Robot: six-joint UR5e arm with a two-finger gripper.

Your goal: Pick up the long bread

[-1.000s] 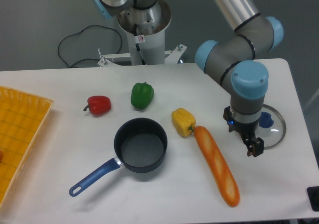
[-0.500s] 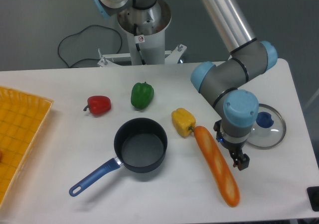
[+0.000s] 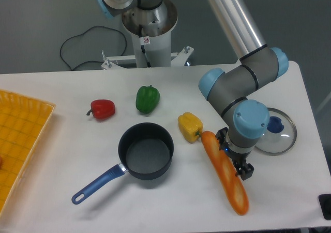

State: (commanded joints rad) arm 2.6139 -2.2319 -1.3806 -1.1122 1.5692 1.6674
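- Fixed camera: the long bread [image 3: 225, 173] lies flat on the white counter [image 3: 62, 165], running on a slant from its upper end, which touches the yellow bell pepper [image 3: 190, 126], down to a lower end near the counter's front edge, right of the pot [image 3: 146, 150].
- The gripper [image 3: 239, 166] hangs over the middle of the long bread, on its right flank, beneath the arm's blue-capped wrist [image 3: 250, 120]. One dark fingertip [image 3: 246, 172] shows just beside the loaf; the other is also in view, and the fingers are spread wide open, but I cannot tell whether they touch the bread.
- The pot, dark and with nothing in it, sits left of the long bread, its blue handle [image 3: 98, 184] angled toward the front-left of the counter.
- Behind the pot, a green bell pepper [image 3: 147, 99] and a red bell pepper [image 3: 102, 108] sit apart from each other on the counter.
- A glass lid [image 3: 276, 131] with a blue knob lies right of the long bread, partly covered by the wrist.
- A yellow tray [image 3: 20, 140] rests at the counter's left edge, well apart from the long bread.
- The arm's base column [image 3: 146, 31] stands behind the counter, with a black cable [image 3: 77, 41] looped on the floor to its left.
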